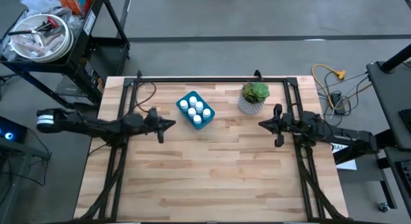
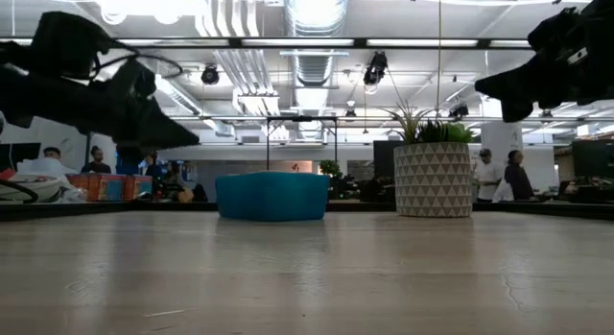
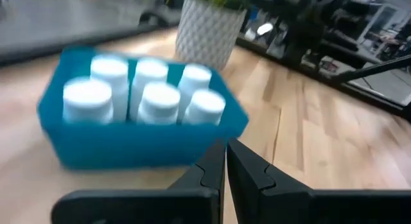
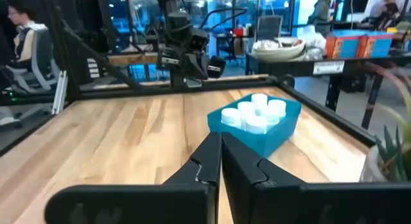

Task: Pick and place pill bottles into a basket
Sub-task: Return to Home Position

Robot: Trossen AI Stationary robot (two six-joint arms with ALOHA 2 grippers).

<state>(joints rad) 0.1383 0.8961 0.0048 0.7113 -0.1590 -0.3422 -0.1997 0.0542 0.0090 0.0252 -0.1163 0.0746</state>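
The blue basket [image 1: 195, 110] stands on the wooden table toward its far middle and holds several white pill bottles [image 1: 196, 109], upright with round caps; they also show in the left wrist view [image 3: 148, 89] and the right wrist view [image 4: 253, 113]. My left gripper [image 1: 172, 124] hovers shut just left of the basket, touching nothing. My right gripper [image 1: 261, 124] is shut too, over the table's right side, near the plant pot. Both fingertip pairs are closed together in the wrist views [image 3: 226, 150] [image 4: 221, 142].
A white patterned pot with a green plant [image 1: 254, 97] stands right of the basket near the far edge. Black frame rails [image 1: 212, 79] run along the table's far, left and right sides. A cart with a bowl [image 1: 38, 36] stands beyond the far left corner. People show in the room behind.
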